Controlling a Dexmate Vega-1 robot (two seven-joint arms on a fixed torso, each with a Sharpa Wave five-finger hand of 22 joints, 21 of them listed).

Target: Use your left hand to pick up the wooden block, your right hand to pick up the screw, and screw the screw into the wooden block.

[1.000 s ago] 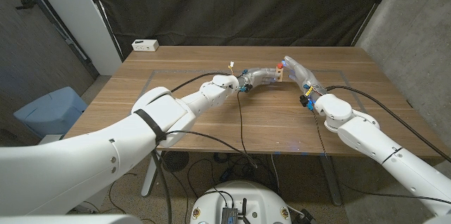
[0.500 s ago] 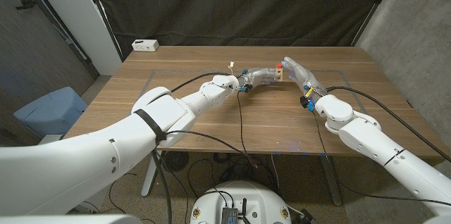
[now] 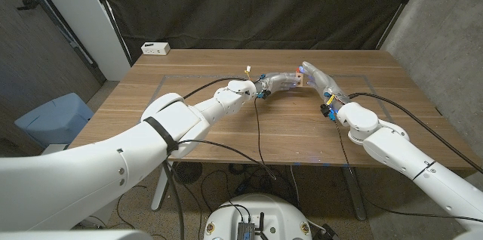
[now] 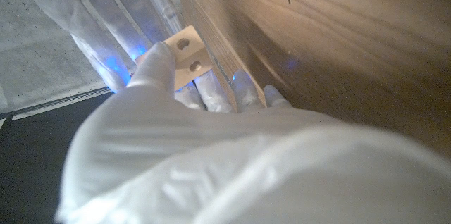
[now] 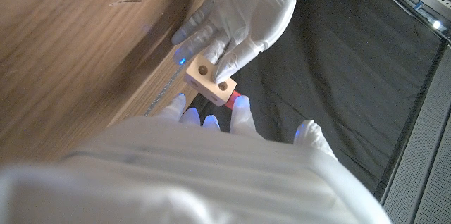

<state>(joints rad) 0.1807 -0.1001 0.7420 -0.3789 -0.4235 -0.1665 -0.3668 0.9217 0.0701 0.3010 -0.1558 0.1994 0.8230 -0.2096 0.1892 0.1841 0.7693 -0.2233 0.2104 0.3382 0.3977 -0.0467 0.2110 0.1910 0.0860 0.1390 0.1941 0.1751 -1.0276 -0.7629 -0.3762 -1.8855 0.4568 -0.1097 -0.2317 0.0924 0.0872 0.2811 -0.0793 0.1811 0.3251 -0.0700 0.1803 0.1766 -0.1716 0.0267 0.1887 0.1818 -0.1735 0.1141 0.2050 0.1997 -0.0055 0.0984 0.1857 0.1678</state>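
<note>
Over the far middle of the counter (image 3: 226,130), both hands meet, raised above the wood

- Wooden block (image 3: 299,81): small, pale, two round holes on one face. Held off the counter by the left hand (image 3: 281,81), pinched between thumb and fingers; the holed face shows plainly in both wrist views. Block as seen from the right wrist (image 5: 211,81); from the left wrist (image 4: 186,57).
- Screw (image 5: 237,102): only a red piece shows, pressed against the block's far side at the right hand's fingertips. Shank hidden; whether it sits in a hole cannot be told.
- Right hand (image 3: 320,80): fingers reaching forward onto the block's side, resting near the red piece as far as the right wrist view shows; the hand is open, not pinching.
- White box (image 3: 155,47): near the far left corner of the counter, well apart from the work.
- Blue seat (image 3: 54,119): beside the counter on the left.

Change noted: against the head views of a second and half a second back, the red top that stood clear above the block is now barely to be seen, and the right hand's fingers lie closer over the block. Block and left hand have kept their place.

Meaning, as a judgement: pick-ups are done; the joining step is under way, the screw seemingly being pressed or turned at the block. Seating depth unknown, so the task counts as unfinished
</note>
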